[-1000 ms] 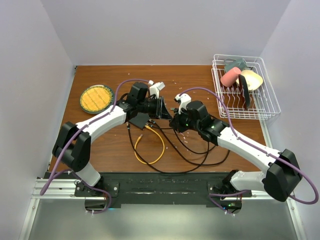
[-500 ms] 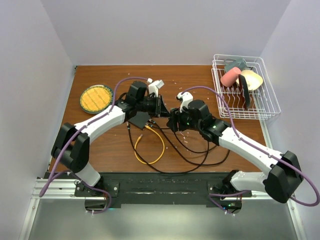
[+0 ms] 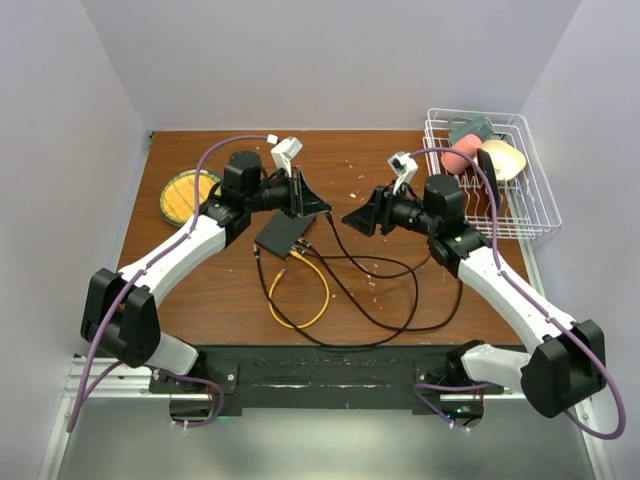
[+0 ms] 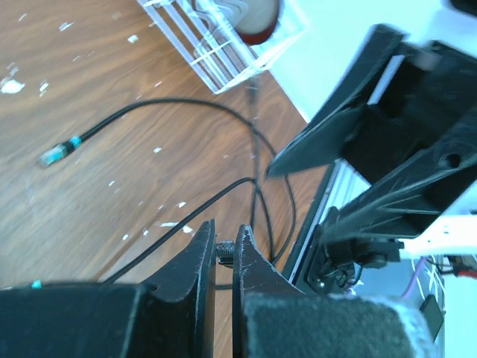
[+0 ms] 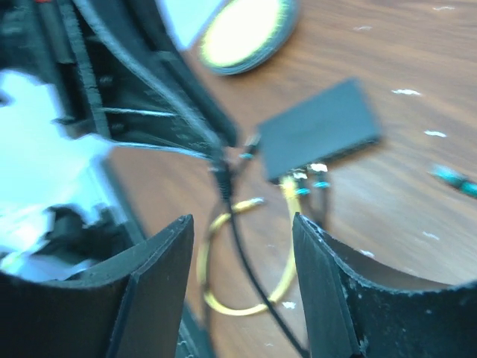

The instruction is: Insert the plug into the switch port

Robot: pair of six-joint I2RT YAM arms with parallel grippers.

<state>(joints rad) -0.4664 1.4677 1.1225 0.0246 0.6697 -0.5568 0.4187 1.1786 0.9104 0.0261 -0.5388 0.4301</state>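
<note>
Over mid-table, my left gripper [image 3: 322,207] is pinched nearly closed on the plug [image 4: 223,252]. My right gripper [image 3: 350,218], at its 4 o'clock, gapes wide, holding nothing. Switch [image 3: 281,236] lies below at 7 o'clock, ports [image 5: 302,176] crowded by yellow cable [image 3: 325,285] and black cables [image 3: 350,346]. Rack [image 3: 530,215] at 2 o'clock holds cup [image 3: 460,155], bowl [image 3: 503,158].

The plug [image 4: 223,252] (apparently pinched aloft) hangs high above the table, away from the switch port [image 5: 339,153] in the flat dark box [image 3: 281,233].
</note>
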